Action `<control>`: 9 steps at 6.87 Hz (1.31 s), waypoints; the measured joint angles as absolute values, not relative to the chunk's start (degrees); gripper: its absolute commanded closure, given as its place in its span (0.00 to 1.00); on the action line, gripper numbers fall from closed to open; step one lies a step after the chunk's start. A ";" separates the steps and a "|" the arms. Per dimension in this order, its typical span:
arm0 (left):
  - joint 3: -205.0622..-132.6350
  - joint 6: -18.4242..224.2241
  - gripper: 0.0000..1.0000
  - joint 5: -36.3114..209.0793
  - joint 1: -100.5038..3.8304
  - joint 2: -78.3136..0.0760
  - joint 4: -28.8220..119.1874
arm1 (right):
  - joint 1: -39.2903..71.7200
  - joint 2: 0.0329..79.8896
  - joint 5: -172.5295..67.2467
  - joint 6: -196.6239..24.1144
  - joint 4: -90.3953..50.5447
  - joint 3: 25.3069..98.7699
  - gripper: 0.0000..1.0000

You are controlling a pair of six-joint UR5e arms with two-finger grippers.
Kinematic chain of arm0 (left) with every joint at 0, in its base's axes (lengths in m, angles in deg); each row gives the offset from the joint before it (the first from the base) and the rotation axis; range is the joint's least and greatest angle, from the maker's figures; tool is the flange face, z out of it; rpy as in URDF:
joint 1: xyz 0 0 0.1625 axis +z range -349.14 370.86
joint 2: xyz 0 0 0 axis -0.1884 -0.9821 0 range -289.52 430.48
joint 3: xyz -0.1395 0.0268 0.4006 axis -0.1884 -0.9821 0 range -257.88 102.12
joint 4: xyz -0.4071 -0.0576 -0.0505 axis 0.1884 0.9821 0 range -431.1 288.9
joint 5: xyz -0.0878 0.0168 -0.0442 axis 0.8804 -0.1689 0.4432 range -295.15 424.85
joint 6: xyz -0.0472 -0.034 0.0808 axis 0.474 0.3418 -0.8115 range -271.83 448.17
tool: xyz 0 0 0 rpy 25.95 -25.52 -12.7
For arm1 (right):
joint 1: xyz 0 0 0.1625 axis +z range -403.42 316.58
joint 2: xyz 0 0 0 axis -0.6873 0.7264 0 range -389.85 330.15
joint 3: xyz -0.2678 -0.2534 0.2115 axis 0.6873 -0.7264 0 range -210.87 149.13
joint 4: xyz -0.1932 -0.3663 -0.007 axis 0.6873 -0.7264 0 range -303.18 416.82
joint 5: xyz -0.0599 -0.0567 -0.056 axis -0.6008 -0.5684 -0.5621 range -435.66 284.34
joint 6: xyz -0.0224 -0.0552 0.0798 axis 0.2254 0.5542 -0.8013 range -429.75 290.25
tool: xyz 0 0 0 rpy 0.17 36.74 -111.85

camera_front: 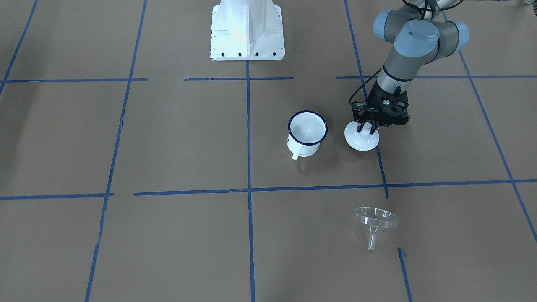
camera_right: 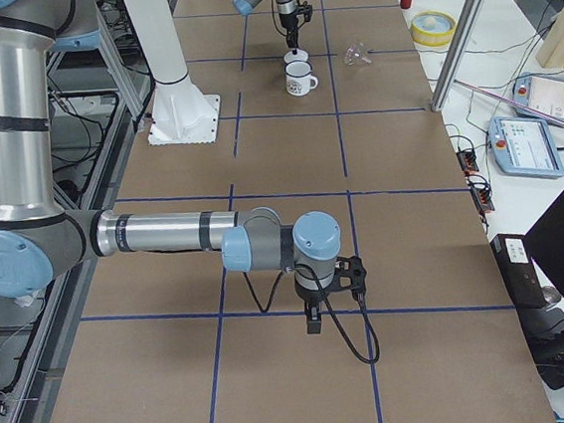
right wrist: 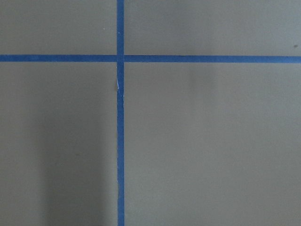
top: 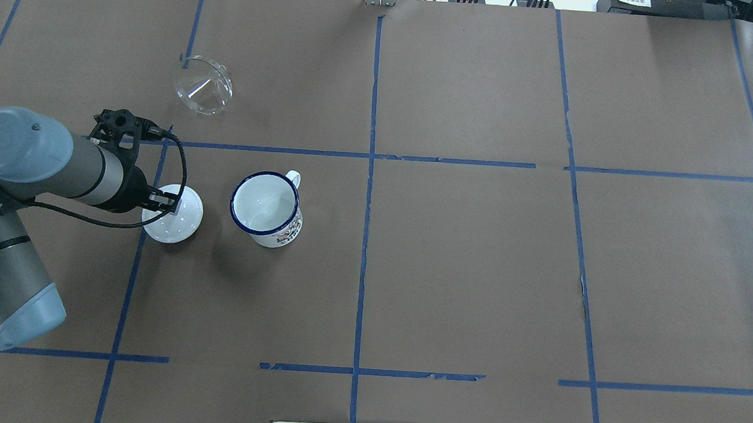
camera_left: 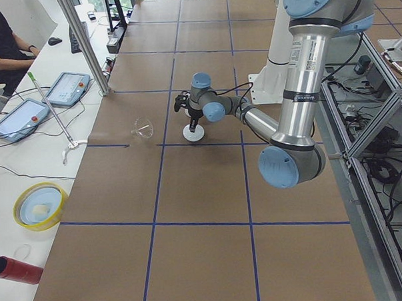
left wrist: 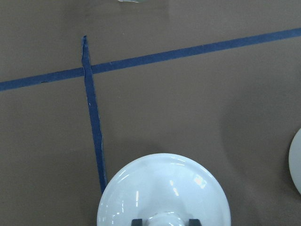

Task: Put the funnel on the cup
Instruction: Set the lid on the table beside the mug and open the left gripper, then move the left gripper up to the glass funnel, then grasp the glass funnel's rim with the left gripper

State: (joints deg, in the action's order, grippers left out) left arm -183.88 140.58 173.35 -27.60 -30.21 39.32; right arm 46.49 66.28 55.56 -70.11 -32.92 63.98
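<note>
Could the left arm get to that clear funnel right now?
Probably yes: the funnel lies beyond the lid with nothing between. But the left pincer sits around the lid's knob and must leave it first.

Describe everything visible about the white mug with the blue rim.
The cup is a small white mug, enamel by its gloss, with a dark blue rim, a small white side handle and a coloured mark low on its wall. It stands upright and open on the brown table, apparently empty, its handle pointing away from the robot. Only the table touches it; a white lid lies beside it on the robot's left, apart.
</note>
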 measured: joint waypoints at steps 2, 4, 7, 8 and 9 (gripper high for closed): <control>-184.11 140.23 0.00 173.39 -27.57 -30.66 39.20 | 46.50 66.30 55.56 -70.11 -32.92 63.97 0.00; -184.19 140.07 0.00 174.06 -28.66 -32.37 38.49 | 46.50 66.28 55.56 -70.11 -32.91 63.99 0.00; -179.94 143.41 0.00 175.88 -36.05 -39.67 35.72 | 46.50 66.30 55.56 -70.10 -32.91 64.01 0.00; -177.13 149.07 0.00 175.88 -37.56 -42.41 35.72 | 46.50 66.29 55.56 -70.11 -32.92 64.01 0.00; -174.09 156.16 0.00 175.80 -38.29 -44.59 37.00 | 46.50 66.26 55.56 -70.10 -32.91 64.00 0.00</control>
